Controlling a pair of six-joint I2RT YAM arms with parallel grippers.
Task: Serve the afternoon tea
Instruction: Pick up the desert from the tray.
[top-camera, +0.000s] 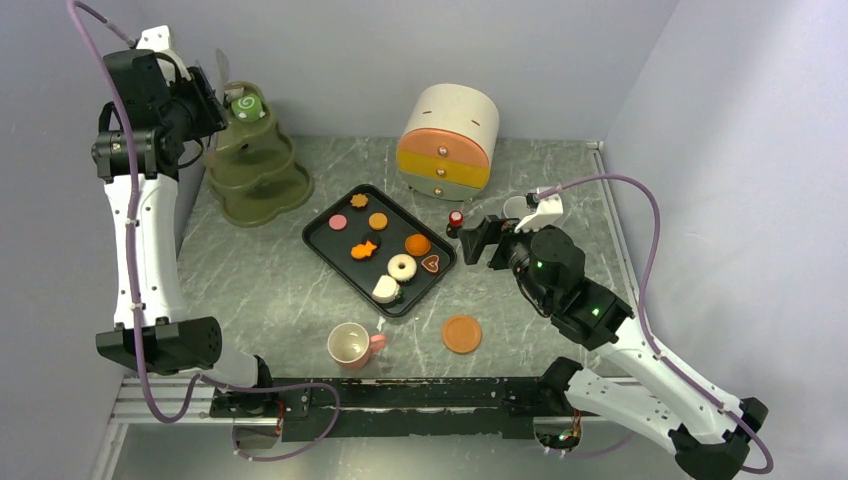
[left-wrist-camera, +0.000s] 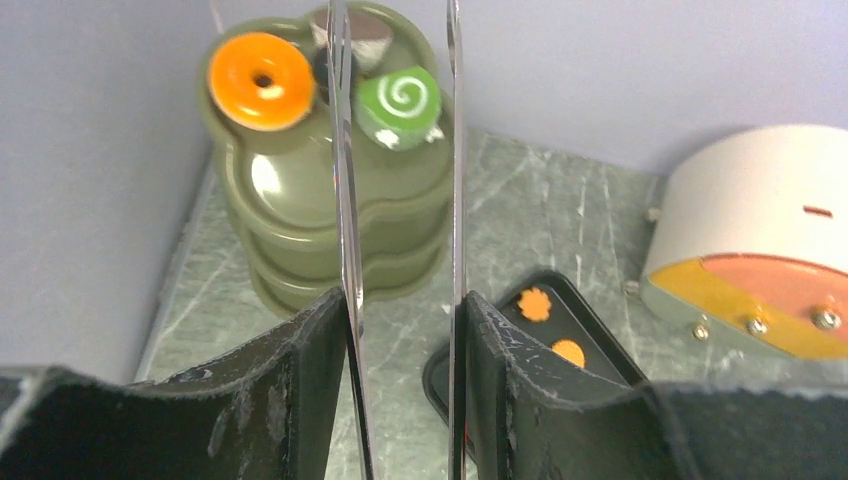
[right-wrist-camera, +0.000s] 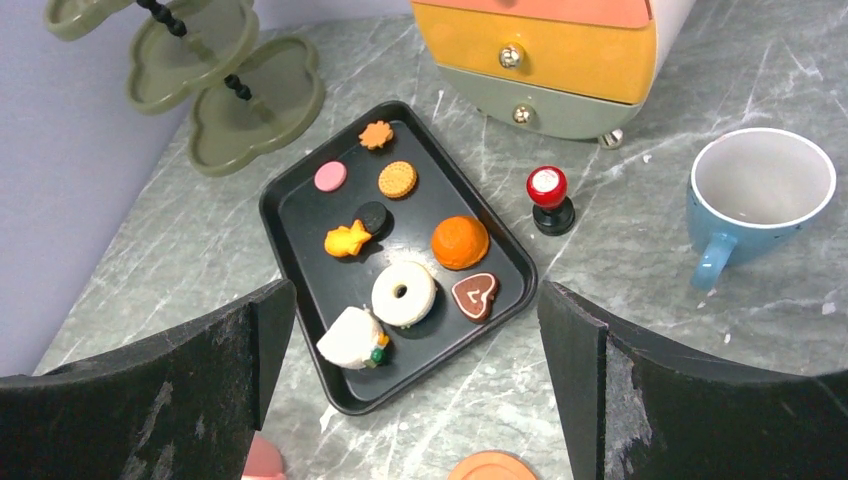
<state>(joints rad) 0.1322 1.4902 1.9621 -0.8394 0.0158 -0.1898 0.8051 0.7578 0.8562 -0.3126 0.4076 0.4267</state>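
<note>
Grey marble table (top-camera: 260, 290); white doughnut (right-wrist-camera: 403, 293) glossy, ring-shaped.

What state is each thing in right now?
Left pincer: part open, empty, up by the stand.
Right pincer: wide open, empty, beside the tray.
Stand: upright; orange doughnut and green roll on its top tier.
Tray: flat, holding pastries.
Pink cup: upright, empty.
Blue cup: upright, empty.
Saucer: flat, bare.
Drawers: shut.
</note>
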